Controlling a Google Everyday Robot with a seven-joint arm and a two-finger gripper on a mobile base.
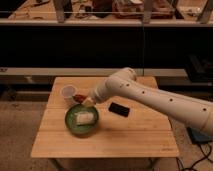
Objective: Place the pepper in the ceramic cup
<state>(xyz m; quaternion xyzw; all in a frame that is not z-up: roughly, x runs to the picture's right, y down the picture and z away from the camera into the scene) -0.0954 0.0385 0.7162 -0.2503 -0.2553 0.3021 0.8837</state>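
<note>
The ceramic cup (68, 93) is small, pale and round, and stands near the table's back left. The pepper (79, 97), small and dark red, sits at the tip of my gripper (85, 101), just right of the cup's rim. The gripper is shut on the pepper and holds it well above the table, between the cup and the green plate. My white arm (150, 97) reaches in from the right across the table.
A round green plate (72, 126) with a pale white block (85, 119) on it lies in front of the cup. A flat black rectangular object (119, 109) lies right of the plate. The wooden table (110, 142) stands before dark shelving.
</note>
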